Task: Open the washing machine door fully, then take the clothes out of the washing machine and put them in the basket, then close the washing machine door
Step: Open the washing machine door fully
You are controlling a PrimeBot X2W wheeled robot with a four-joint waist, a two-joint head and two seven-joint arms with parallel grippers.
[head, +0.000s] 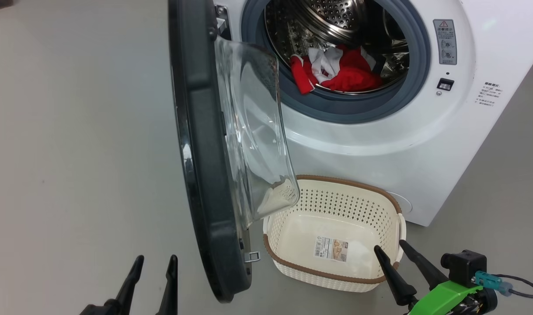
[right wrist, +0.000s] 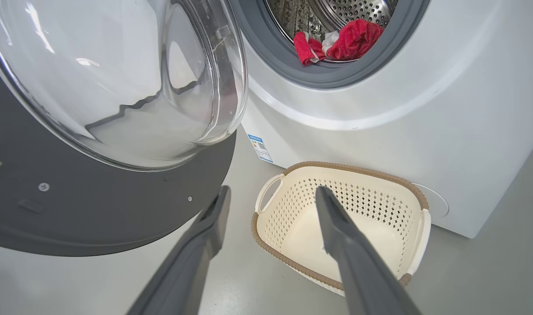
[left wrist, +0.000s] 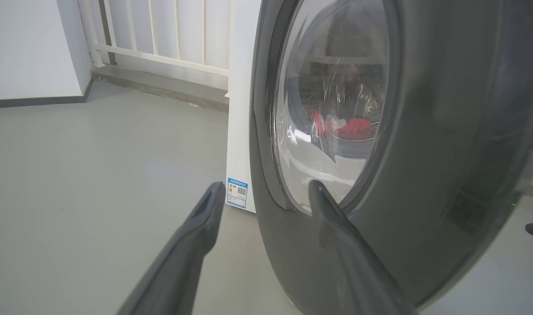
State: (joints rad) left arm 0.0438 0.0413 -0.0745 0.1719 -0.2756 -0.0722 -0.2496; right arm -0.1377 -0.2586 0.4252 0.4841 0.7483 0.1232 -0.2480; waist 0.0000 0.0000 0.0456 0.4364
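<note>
1. Since the washing machine door (head: 205,175) stands edge-on to the head view, roughly square to the front of the washing machine (head: 380,144), I judge the opening step unfinished: the door likely needs to swing wider to the left.
2. The left hand (head: 156,259) hovers low beside the door's outer face, fingers parted and holding nothing. It seems to sit in the door's path and would do well to move clear first.
3. The right hand (head: 389,245), likewise spread and empty, hangs over the near right corner of the basket (head: 336,205), on the door's inner side. A push there is best placed on the black ring near the free edge, not on the glass bowl (head: 253,131).
4. The clothes (head: 345,74) lie at the front lip of the drum (head: 336,17), an easy reach once the door is wide.
5. The basket sits empty on the floor (head: 74,131), just before the machine and beside the door's lower edge. Any sweep of the arm should pass above its rim.
</note>
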